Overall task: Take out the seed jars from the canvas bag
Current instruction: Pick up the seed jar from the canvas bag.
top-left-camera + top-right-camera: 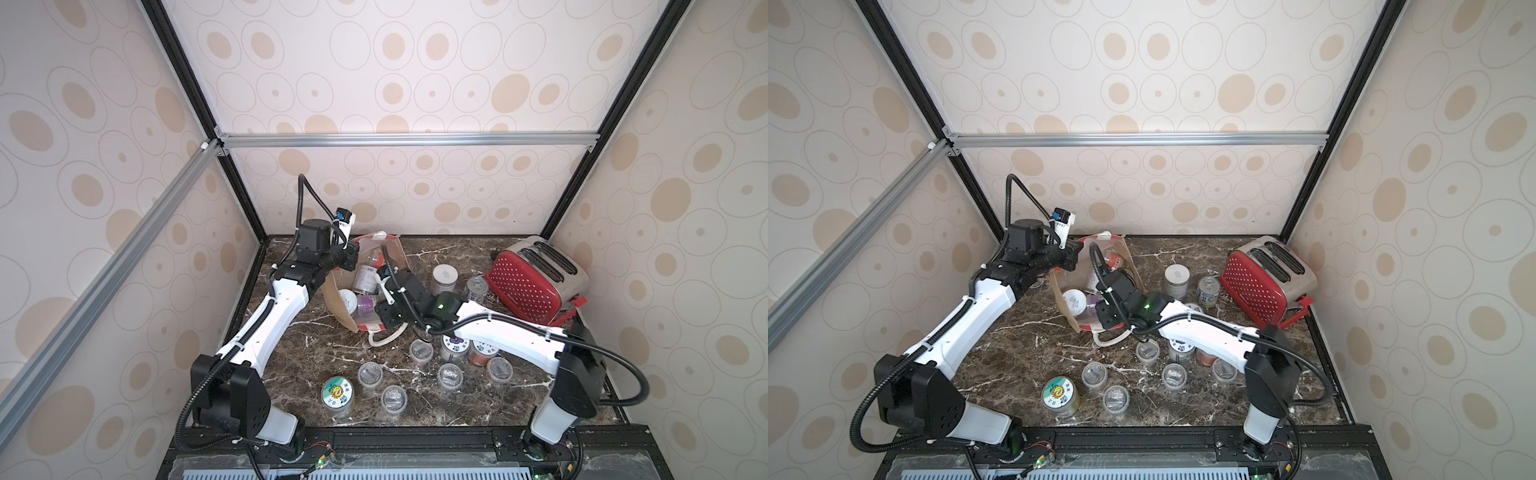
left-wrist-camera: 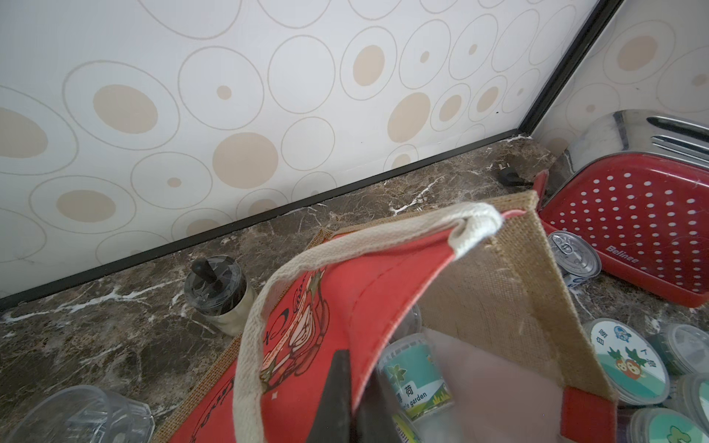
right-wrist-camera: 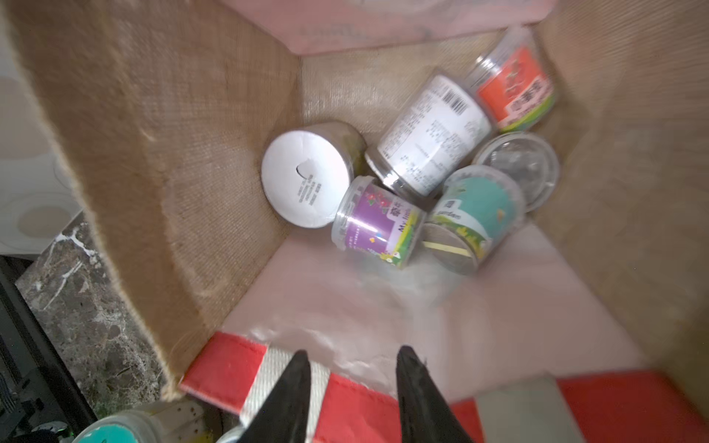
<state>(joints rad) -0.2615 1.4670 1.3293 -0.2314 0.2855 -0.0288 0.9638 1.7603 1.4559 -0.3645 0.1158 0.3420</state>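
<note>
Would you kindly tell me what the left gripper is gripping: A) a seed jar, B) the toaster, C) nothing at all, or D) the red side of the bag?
D: in the left wrist view, the left gripper is shut with the red side of the bag pinched between its fingers, one outside and one inside.

One canvas bag (image 3: 192, 172). Inside the bag, six seed jars (image 3: 433, 134) show (any beneath them are hidden). On the bag's robot side stand five small clear-lidded cups (image 1: 370, 374) and at least three sticker-lidded jars (image 1: 337, 392). Between the bag and the one red toaster (image 1: 536, 278): one white-lidded jar (image 1: 444, 276), one tin can (image 1: 476, 289). Near the bag: one black-topped shaker (image 2: 216, 291), one clear glass (image 2: 76, 418).
</note>
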